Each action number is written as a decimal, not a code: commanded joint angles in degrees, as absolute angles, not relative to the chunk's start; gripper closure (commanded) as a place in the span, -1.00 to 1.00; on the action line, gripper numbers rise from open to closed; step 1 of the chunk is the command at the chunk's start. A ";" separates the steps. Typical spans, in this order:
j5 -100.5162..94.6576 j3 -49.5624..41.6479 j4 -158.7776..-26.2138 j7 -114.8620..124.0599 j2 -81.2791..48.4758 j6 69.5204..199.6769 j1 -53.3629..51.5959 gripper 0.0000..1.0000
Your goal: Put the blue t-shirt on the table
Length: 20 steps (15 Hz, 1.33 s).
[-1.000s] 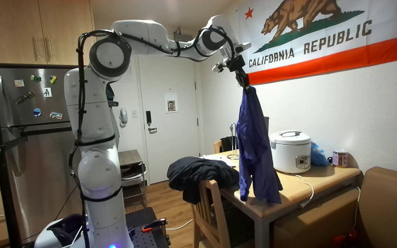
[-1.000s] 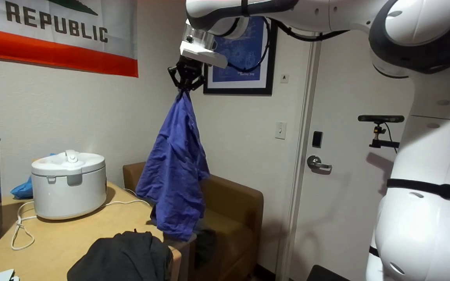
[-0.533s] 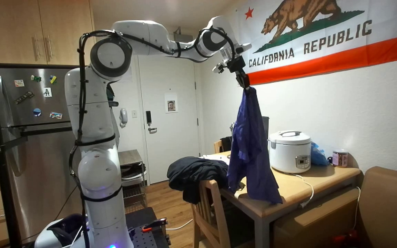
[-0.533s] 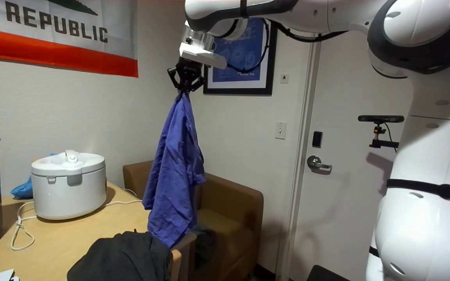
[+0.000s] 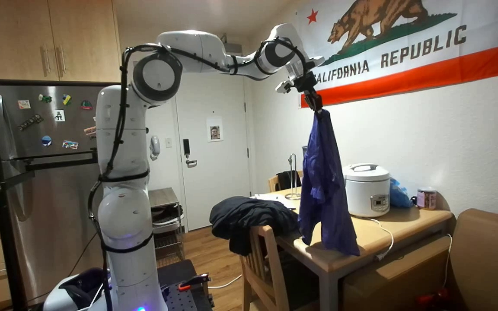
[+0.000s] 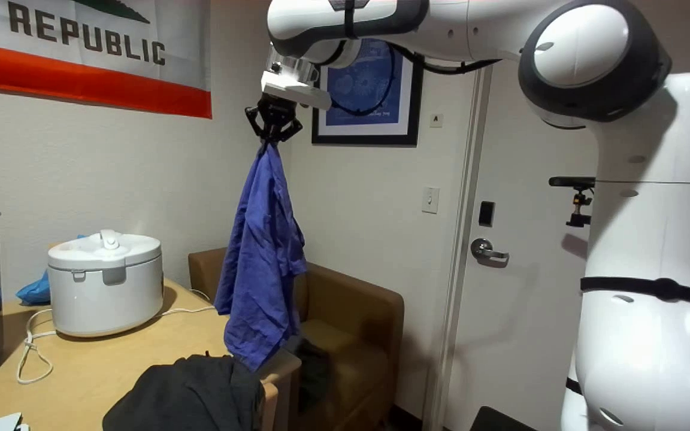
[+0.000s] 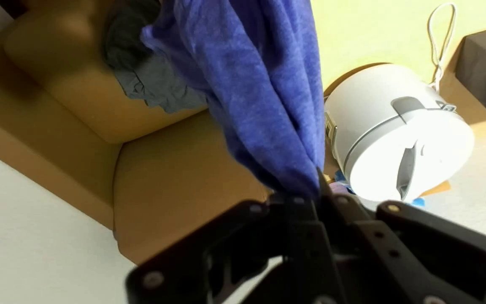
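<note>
Hanging from the gripper (image 6: 269,142), the shirt (image 6: 261,257) is near the table (image 6: 183,332) (the jaws are pressed together, with cloth between them).

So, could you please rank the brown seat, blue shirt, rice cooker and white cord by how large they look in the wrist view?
Largest to smallest:
brown seat
blue shirt
rice cooker
white cord
The blue shirt is nearest, so looks enlarged.
</note>
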State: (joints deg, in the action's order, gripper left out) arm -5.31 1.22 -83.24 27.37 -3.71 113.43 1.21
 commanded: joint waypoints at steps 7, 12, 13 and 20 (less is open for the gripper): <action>-4.86 -0.25 -58.85 24.79 -22.00 110.03 -1.47 0.97; -5.28 0.65 -55.29 24.65 -27.95 107.89 -0.64 0.97; -5.11 0.82 -55.16 24.74 -28.67 107.83 -0.75 0.97; -2.87 2.92 -57.09 25.06 -30.54 108.09 -0.99 0.97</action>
